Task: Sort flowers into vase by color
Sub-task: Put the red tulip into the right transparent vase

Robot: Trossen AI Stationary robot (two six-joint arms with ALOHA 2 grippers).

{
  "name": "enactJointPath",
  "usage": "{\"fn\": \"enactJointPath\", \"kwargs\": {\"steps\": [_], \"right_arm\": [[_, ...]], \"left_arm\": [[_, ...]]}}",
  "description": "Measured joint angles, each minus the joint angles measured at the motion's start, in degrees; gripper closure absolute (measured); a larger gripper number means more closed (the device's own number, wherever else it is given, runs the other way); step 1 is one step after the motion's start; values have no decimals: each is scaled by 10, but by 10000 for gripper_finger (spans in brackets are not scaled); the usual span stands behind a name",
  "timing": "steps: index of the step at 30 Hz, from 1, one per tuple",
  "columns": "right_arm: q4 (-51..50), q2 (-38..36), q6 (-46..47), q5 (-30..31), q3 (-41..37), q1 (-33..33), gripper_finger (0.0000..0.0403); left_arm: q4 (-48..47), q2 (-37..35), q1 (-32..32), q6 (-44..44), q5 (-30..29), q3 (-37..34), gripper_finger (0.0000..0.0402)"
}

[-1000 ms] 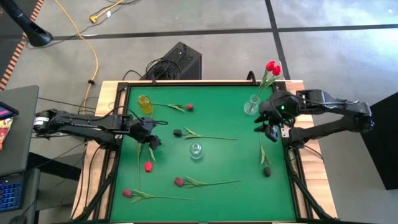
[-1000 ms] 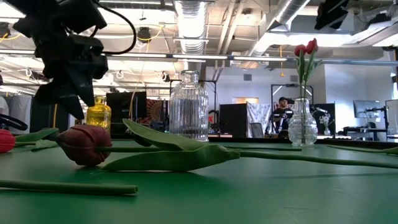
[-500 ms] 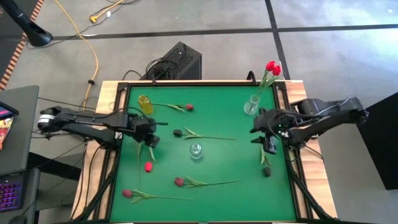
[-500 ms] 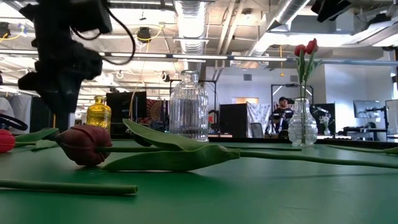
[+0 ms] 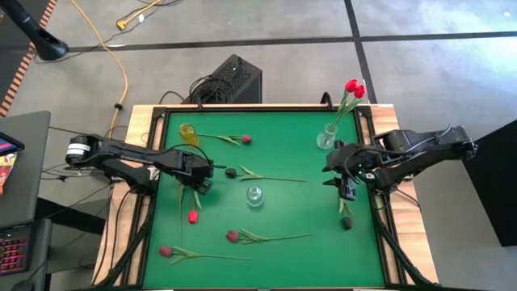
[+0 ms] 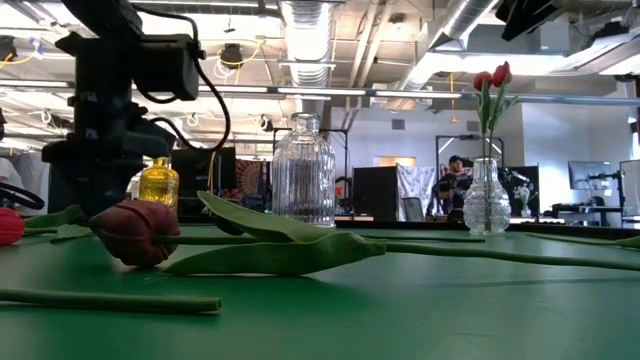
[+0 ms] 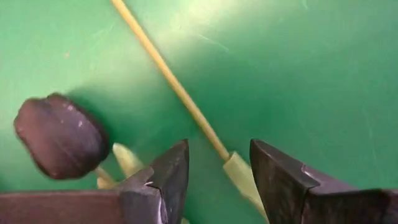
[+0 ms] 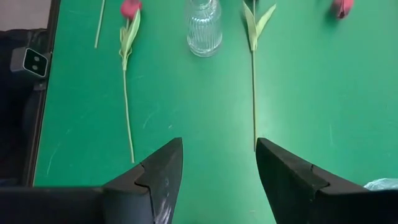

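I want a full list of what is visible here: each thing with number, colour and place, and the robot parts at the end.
table: one, green top, under everything
red tulips: two, standing in the right vase
right vase: one, clear, back right
middle vase: one, clear, ribbed, table centre
yellow vase: one, back left
dark tulips: two, lying; centre and front right
red tulip: one, lying left
crimson tulips: three, lying; two at the front, one at the back
black box: one, floor behind table
left end effector: open, astride a green stem
right end effector: open, right side, empty
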Motion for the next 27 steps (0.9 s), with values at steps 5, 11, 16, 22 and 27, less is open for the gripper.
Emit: {"fn": "enactJointPath", "kwargs": {"steps": [5,11,16,22,27], "right_arm": [[1,4,-3,0,0,-1,173],[2,11,-10,2,0,-1,173],[1,13,-11,3,0,-5,173],[1,13,-13,3,0,-5,173],[3,13,-15,3,0,-5,173]], "left_arm": [[2,12,0,-10,-25,-1,245],[40,50,0,-7,-8,-12,248],[44,62,0,18,6,-8,284],[30,51,0,50,-3,9,379],[30,47,0,85,-8,32,396]]}}
